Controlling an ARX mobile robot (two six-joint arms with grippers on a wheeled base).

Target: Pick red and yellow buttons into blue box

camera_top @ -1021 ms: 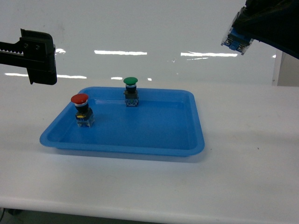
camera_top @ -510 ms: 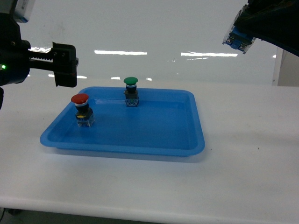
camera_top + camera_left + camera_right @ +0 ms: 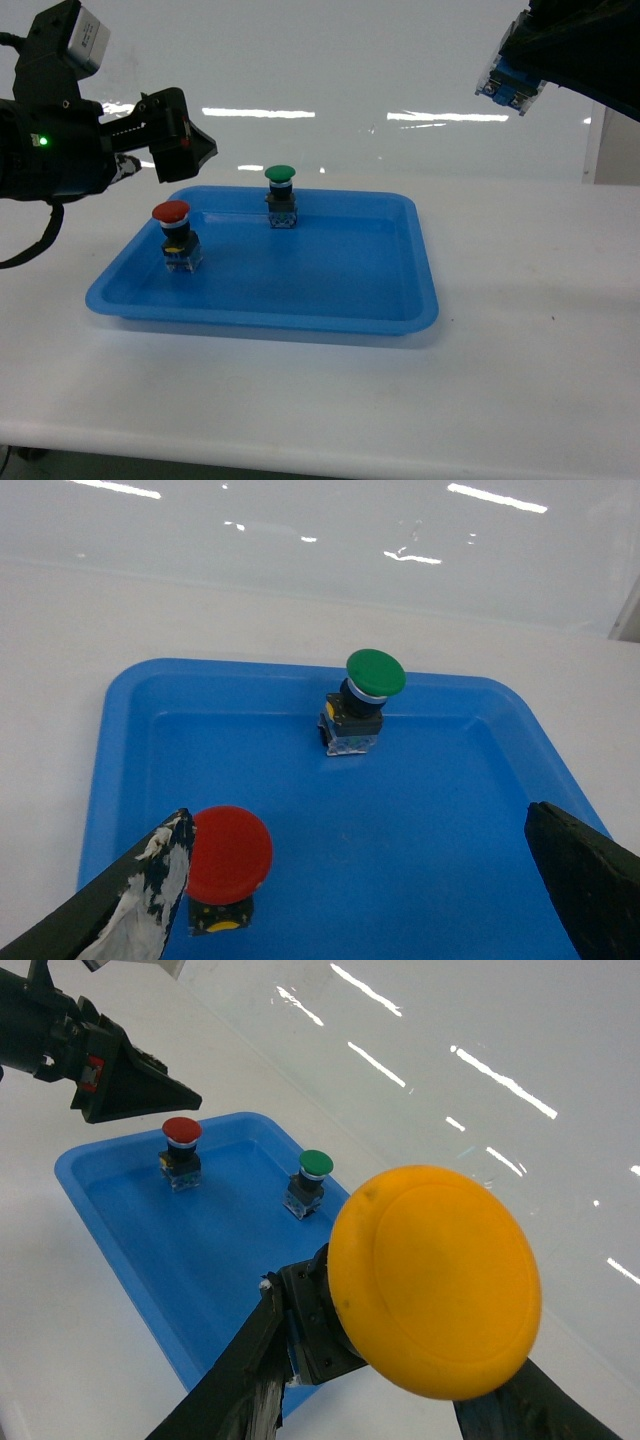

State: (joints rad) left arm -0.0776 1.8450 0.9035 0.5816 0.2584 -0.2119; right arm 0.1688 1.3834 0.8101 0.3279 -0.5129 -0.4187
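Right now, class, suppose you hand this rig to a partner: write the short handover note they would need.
Left gripper: open, empty, above the near left part of the shallow blue tray, with the red button close by its left finger.
Right gripper: shut on the yellow button, raised high at the right, off the tray.
Red button stands upright in the tray; the green button stands behind it and stays put.
The blue box is not in any view.
Done: yellow picked up.
Left: place yellow in the box; grasp red and place it there too.
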